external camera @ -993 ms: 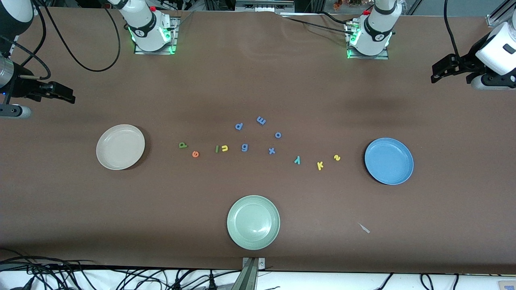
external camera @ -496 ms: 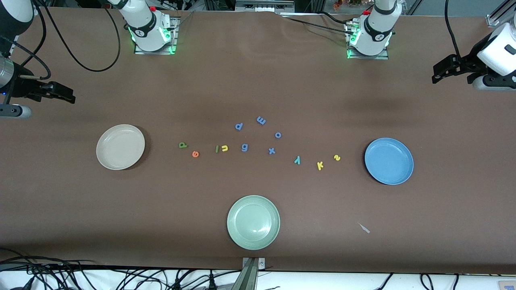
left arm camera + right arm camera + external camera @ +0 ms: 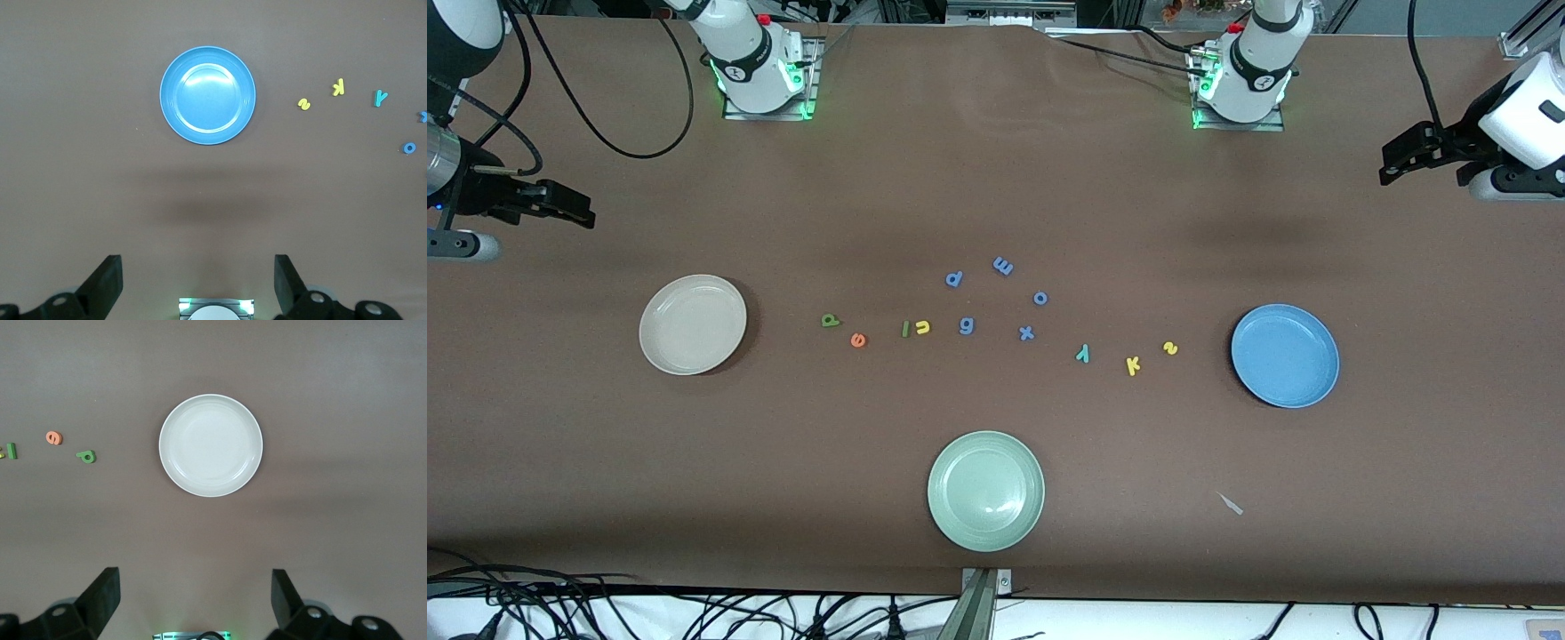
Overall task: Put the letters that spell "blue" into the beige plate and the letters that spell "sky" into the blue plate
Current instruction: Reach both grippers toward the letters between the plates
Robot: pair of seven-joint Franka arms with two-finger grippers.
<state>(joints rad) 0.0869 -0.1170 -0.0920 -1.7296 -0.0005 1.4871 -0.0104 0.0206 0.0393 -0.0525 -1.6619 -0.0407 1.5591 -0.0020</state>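
My left hand (image 3: 1392, 163) hangs released, fingers (image 3: 107, 283) spread wide and holding nothing, above the worktop (image 3: 996, 178) at the left arm's end, toward the edge where the bases stand. My right hand (image 3: 574, 209) hangs likewise, released and empty, fingers (image 3: 103, 593) apart, above the right arm's end of the worktop.

The blue plate (image 3: 1285, 356) lies flat toward the left arm's end, empty. The beige plate (image 3: 693, 324) lies flat toward the right arm's end, also empty. Between the two plates the letters lie scattered across the middle of the worktop. Running from the blue plate: yellow s (image 3: 1171, 348), yellow k (image 3: 1133, 364), teal y (image 3: 1083, 354). Running from the beige plate: green b (image 3: 831, 320), orange e (image 3: 858, 340), green l (image 3: 905, 329), with yellow u (image 3: 922, 327) just beside the l. Periwinkle-blue letters (image 3: 1003, 265) occupy the middle of the row and the ground toward the bases' edge. A pale green plate (image 3: 985, 491) sits near the middle of the worktop's camera-side edge, and a small pale scrap (image 3: 1232, 504) lies beside it toward the left arm's end.
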